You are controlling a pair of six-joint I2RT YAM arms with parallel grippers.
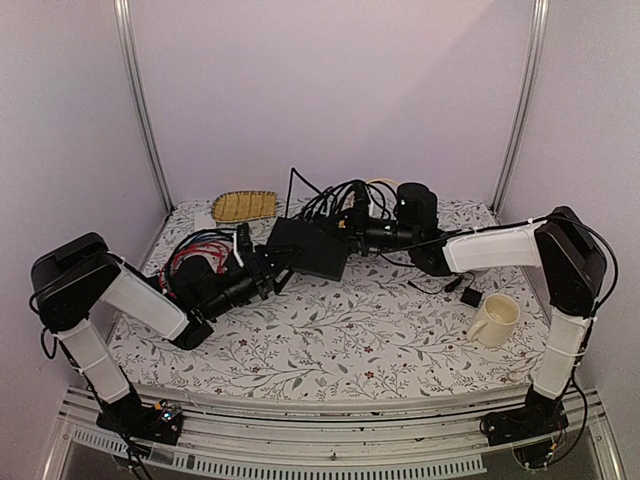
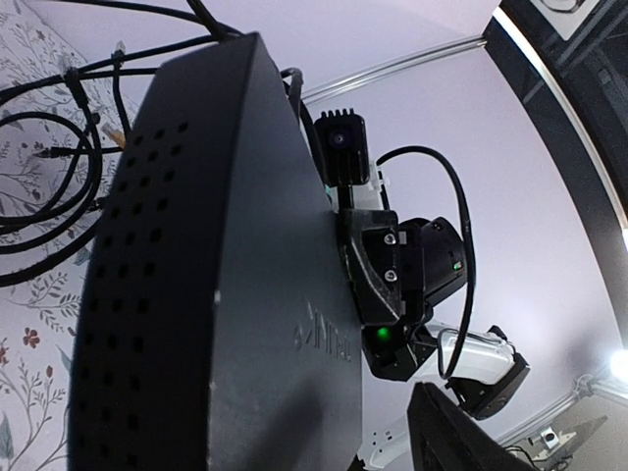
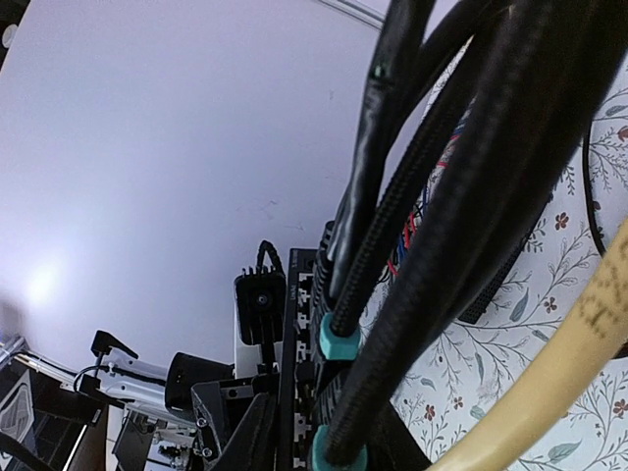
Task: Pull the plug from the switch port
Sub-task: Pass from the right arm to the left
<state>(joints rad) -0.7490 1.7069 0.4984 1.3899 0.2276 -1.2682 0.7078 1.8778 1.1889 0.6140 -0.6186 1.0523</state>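
The switch [image 1: 308, 248] is a flat black box in the air above the flowered table. My left gripper [image 1: 272, 264] is open around its near-left edge. In the left wrist view the switch [image 2: 245, 294] fills the frame, with one finger [image 2: 461, 432] beside its top face. My right gripper [image 1: 352, 232] sits at the far-right edge among black cables. Two teal-booted plugs [image 3: 339, 339] sit against the port row [image 3: 304, 324]. The lower plug [image 3: 334, 456] lies where my right jaws meet; cables hide the fingers.
A white mug [image 1: 495, 318] stands at the right, with a small black adapter [image 1: 470, 296] beside it. A woven yellow tray [image 1: 244, 205] lies at the back left. Red wires [image 1: 195, 250] bunch near my left arm. A beige hose [image 3: 549, 373] crosses by the cables.
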